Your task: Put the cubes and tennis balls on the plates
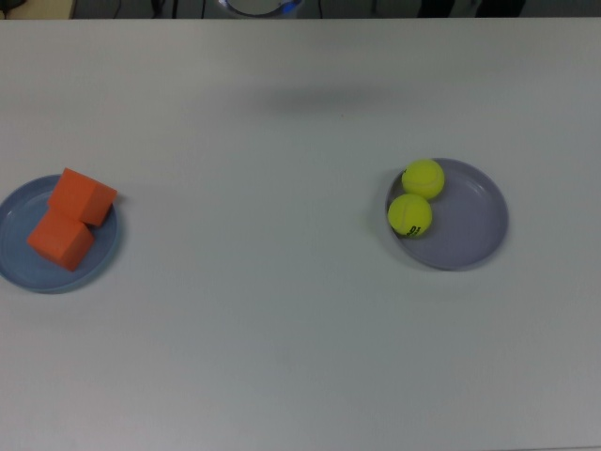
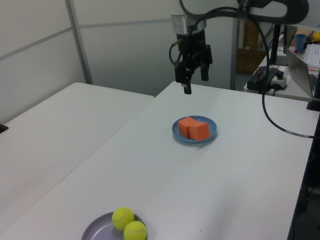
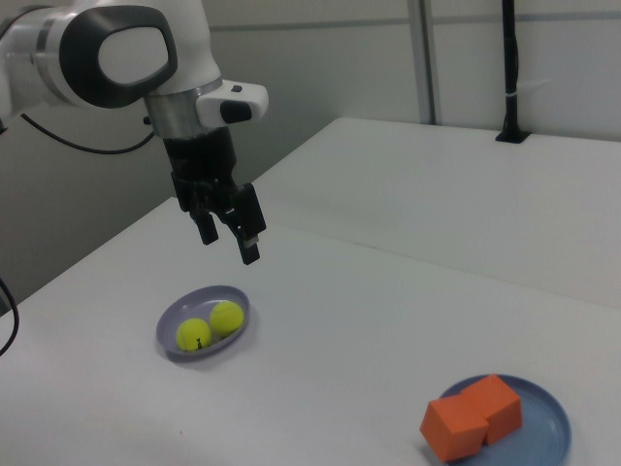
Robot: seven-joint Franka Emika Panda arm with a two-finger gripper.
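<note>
Two orange cubes (image 1: 83,195) (image 1: 61,239) lie side by side and touching on the light blue plate (image 1: 17,216) at the top view's left. Both tennis balls (image 1: 423,178) (image 1: 410,215) rest on the left part of the lavender plate (image 1: 470,225) at the top view's right. The top view does not show my gripper. My gripper (image 2: 195,81) hangs open and empty well above the table, nearer than the blue plate (image 2: 212,131) in the left view. In the right view the gripper (image 3: 230,245) is high up and nearer than the lavender plate (image 3: 194,299), far from the cubes (image 3: 454,427).
A second white table (image 2: 50,130) stands beside this one at the left view's left. A black cable (image 2: 280,125) sags over the table's right side in the left view. A cluttered desk with a laptop (image 2: 300,60) is behind it. A black post (image 3: 509,68) stands on the far table.
</note>
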